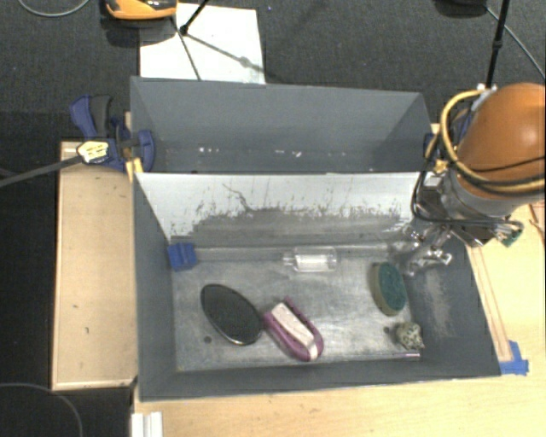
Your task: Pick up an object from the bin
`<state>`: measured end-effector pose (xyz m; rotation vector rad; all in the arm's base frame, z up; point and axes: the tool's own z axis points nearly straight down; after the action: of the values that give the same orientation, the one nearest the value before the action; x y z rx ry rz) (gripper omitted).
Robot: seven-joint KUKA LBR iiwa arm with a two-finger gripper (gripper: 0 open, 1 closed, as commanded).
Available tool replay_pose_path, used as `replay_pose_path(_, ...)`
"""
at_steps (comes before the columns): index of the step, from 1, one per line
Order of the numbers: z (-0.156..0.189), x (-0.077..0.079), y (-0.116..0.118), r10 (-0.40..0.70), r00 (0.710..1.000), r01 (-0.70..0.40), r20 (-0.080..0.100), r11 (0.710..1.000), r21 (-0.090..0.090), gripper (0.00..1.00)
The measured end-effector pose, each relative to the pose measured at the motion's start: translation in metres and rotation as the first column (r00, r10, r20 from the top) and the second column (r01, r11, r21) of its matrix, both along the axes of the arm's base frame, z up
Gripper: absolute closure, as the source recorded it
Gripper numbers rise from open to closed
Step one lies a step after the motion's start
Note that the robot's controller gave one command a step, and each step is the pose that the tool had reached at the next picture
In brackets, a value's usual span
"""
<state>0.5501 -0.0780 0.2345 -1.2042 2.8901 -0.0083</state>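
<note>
No writing I can read anywhere in or around my bin (153,290), no legible label, brand, number or sign

Loose odds and ends on the floor of the bin (273,119), and two things outside it.

A black oval pad (230,314) lies front left, touching a purple-and-white band-shaped item (293,331) on its right. A clear plastic tube (310,259) lies on its side near the back wall, and a small blue block (181,255) sits in the back left corner. A small speckled lump (409,335) rests front right. Behind the bin lie a white sheet (213,43) and an orange object (141,8).
</note>
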Motion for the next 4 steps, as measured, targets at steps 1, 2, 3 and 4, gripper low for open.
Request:
replay_pose_path(1, -0.005, -0.002, 0.0, -0.004, 1.0, 0.004, -0.009, 1.0, 0.002, 0.0)
replay_pose_path(2, -0.157, -0.024, -0.049, 0.154, 0.988, -0.154, -0.011, 0.988, 0.01, 0.0)
replay_pose_path(3, -0.154, -0.024, -0.051, 0.158, 0.987, -0.158, -0.009, 0.987, 0.002, 1.0)
replay_pose_path(4, -0.161, -0.004, -0.036, -0.15, 0.989, 0.15, -0.007, 0.989, 0.003, 1.0)
